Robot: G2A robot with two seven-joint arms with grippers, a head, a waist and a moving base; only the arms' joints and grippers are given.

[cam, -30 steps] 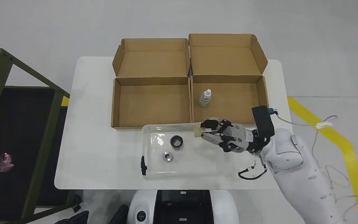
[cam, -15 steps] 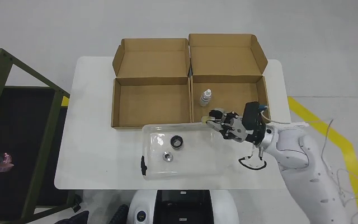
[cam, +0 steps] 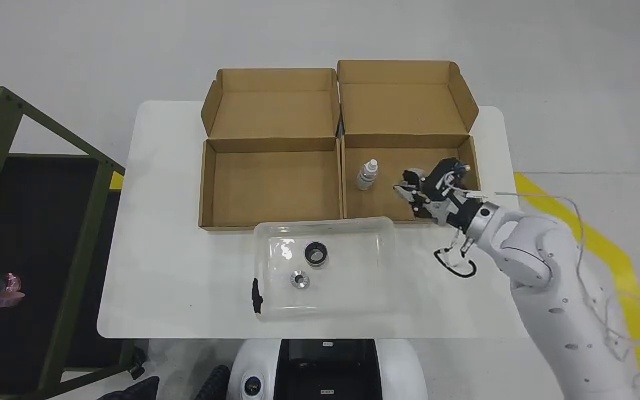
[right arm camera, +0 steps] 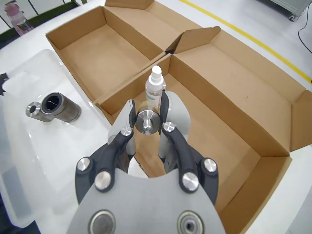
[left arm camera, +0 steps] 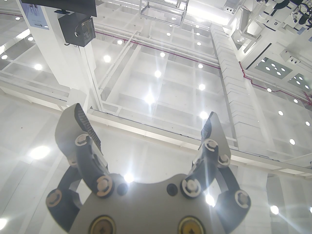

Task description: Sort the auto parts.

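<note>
Transfer looked nearly done; right pincer, clamped on a metal part, had swung from the clear bin to above the right box; release seemed next.

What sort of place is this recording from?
Probably an industrial hall or robot lab: a yellow floor line beside the white table, a high gridded ceiling with rows of lamps, and cardboard boxes for sorting.
</note>
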